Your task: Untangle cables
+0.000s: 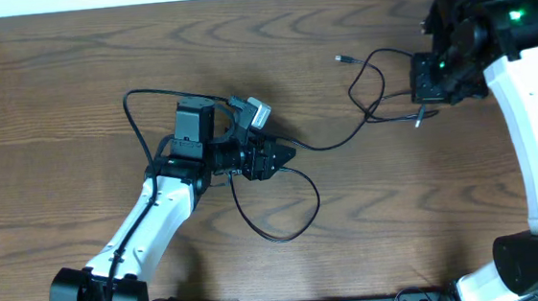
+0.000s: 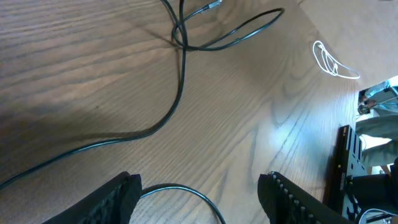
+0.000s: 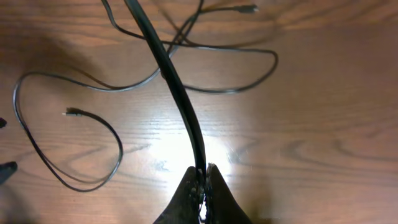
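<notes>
Right tool (image 3: 201, 180) pinches a black cable (image 3: 180, 93); left tool (image 2: 199, 186) hangs spread above the table (image 2: 261, 118)

I record a brown wood-grain table (image 1: 69, 51) as the sole supporting surface. Thin black cables (image 1: 326, 147) lie loose on it across the middle of the overhead frame. One open loop sits at lower centre and another bend reaches toward the upper left. Several strands cross one another right of centre. One small plug end (image 1: 341, 58) rests on bare wood just above that crossing. In the left wrist view I note a whitish cord (image 2: 333, 61), coiled small at upper right, well apart from the black strands.
</notes>
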You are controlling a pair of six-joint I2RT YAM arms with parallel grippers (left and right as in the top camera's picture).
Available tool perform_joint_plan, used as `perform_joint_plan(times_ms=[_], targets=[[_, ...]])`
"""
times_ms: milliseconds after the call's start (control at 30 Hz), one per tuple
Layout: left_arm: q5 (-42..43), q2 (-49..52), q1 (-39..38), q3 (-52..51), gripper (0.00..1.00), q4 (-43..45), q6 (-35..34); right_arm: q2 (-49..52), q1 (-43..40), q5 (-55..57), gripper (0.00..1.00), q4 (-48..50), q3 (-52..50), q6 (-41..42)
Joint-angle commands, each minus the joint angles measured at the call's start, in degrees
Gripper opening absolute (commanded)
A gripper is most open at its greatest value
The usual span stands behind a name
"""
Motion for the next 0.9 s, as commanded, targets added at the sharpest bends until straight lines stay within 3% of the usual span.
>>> perform_joint_plan(times_ms=[0, 167, 200, 300, 467, 867], targets=[[0.7, -0.9, -0.1, 0.2, 0.66, 0.0, 0.8, 0.0, 0.7, 0.1, 0.2, 1.7, -1.0, 0.9], [0.7, -0.9, -0.1, 0.2, 0.66, -0.1, 1.4, 0.0, 0.6, 0.8, 0.86, 4.2, -1.2, 0.8], [0.7, -0.9, -0.1, 0.2, 0.66, 0.0, 1.4, 0.0, 0.6, 0.8, 0.89, 4.2, -1.2, 0.8], [0.7, -0.9, -0.1, 0.2, 0.66, 0.0, 1.4, 0.0, 0.6, 2.1, 0.9, 4.5, -1.2, 0.6], [0.7, -0.9, -0.1, 0.2, 0.66, 0.0, 1.4, 0.7, 0.2, 10.7, 0.93, 4.7, -1.9, 7.5], [0.7, -0.9, -0.1, 0.2, 0.66, -0.1, 1.4, 9.9, 0.3, 7.1, 0.91, 4.4, -3.8, 8.8]])
